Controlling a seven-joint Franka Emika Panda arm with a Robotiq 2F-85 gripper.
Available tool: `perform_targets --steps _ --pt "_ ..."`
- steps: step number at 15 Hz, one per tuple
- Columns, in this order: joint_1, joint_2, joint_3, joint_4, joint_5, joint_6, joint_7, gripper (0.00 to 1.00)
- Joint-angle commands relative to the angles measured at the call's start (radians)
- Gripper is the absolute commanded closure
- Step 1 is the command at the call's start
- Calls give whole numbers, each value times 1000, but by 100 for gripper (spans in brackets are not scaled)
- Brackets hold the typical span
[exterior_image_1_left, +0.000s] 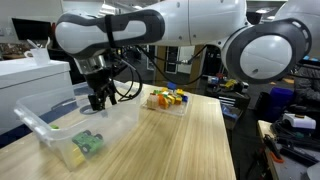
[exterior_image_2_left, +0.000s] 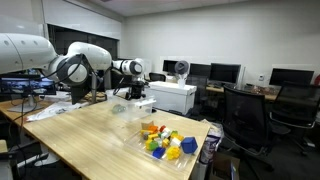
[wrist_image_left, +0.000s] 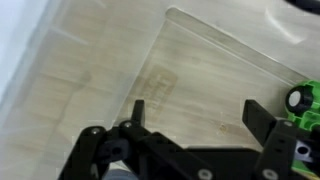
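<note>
My black gripper (exterior_image_1_left: 98, 100) hangs open over a clear plastic bin (exterior_image_1_left: 60, 140) on the wooden table, seen in both exterior views. In the wrist view the gripper (wrist_image_left: 198, 112) has its two fingers wide apart with only the bin's clear floor between them. A green toy (wrist_image_left: 303, 100) lies at the right edge of that view, just beside the right finger (wrist_image_left: 262, 118). The same green toy (exterior_image_1_left: 87, 143) sits inside the bin, a little below the gripper. Nothing is held.
A second clear tray (exterior_image_1_left: 167, 101) with several colourful toys stands further along the table; it also shows near the table's edge (exterior_image_2_left: 165, 142). The clear bin (exterior_image_2_left: 127, 109) sits under the gripper (exterior_image_2_left: 136, 96). Office chairs (exterior_image_2_left: 245, 112), monitors and desks surround the table.
</note>
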Motion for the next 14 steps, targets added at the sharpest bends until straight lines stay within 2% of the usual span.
perform_targets --steps 1,2,4,9,14 --pt "17 93 -15 90 -1 38 9 0" --pt "17 108 -10 101 8 56 13 0" --pt "17 86 -5 26 17 103 21 0" --pt "11 82 -29 37 -3 170 -32 0" --pt "20 83 -26 26 4 154 -6 0"
